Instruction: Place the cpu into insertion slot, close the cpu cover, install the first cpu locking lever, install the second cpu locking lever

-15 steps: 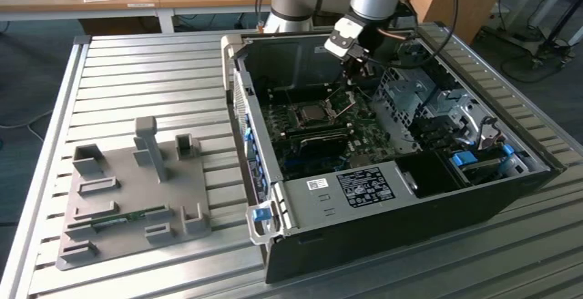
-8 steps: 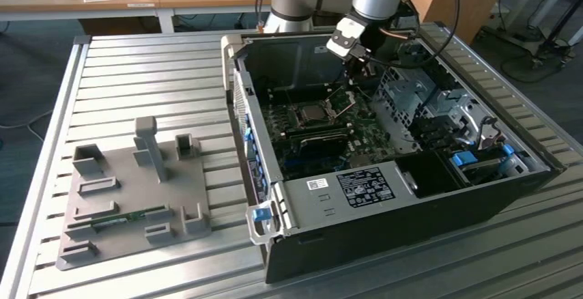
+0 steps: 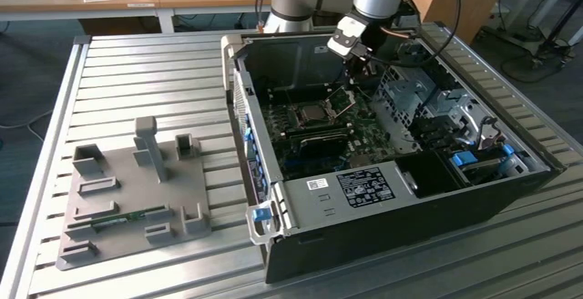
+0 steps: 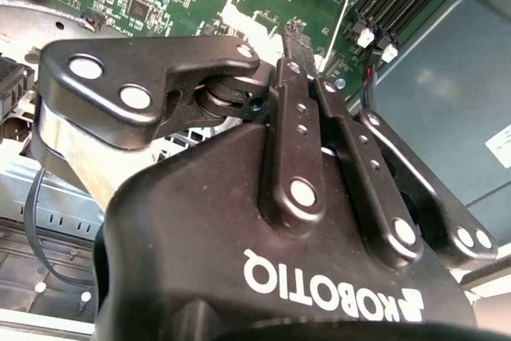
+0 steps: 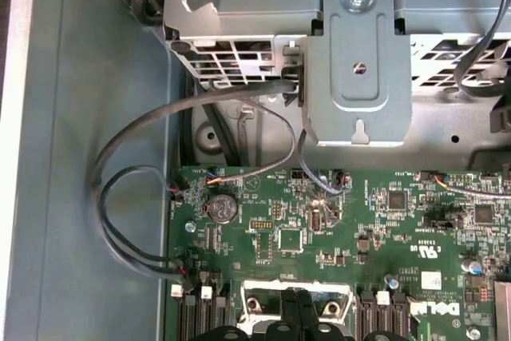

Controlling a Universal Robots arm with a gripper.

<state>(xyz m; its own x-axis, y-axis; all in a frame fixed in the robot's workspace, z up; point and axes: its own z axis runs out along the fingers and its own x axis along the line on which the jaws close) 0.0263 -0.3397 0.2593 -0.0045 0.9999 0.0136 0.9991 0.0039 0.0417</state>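
In the exterior view the cpu (image 3: 310,113) lies flat in the insertion slot (image 3: 293,123) on the green motherboard inside the open computer case. Just to its right in that view, the cpu cover (image 3: 342,101) stands raised on its hinge. My gripper (image 3: 358,74) hangs just above the cover's upper edge. In the second wrist view the gripper (image 4: 297,33) has its fingers pressed together over the board. In the first wrist view the gripper (image 5: 295,313) has its tips at the silver cover frame (image 5: 254,299). Whether they touch it I cannot tell.
A grey metal drive cage (image 5: 355,53) and black cables (image 5: 136,189) crowd the case beside the socket. The case wall (image 3: 244,101) rises on the exterior view's left. A grey fixture plate (image 3: 128,196) holding a green memory stick (image 3: 119,221) lies on the slatted table.
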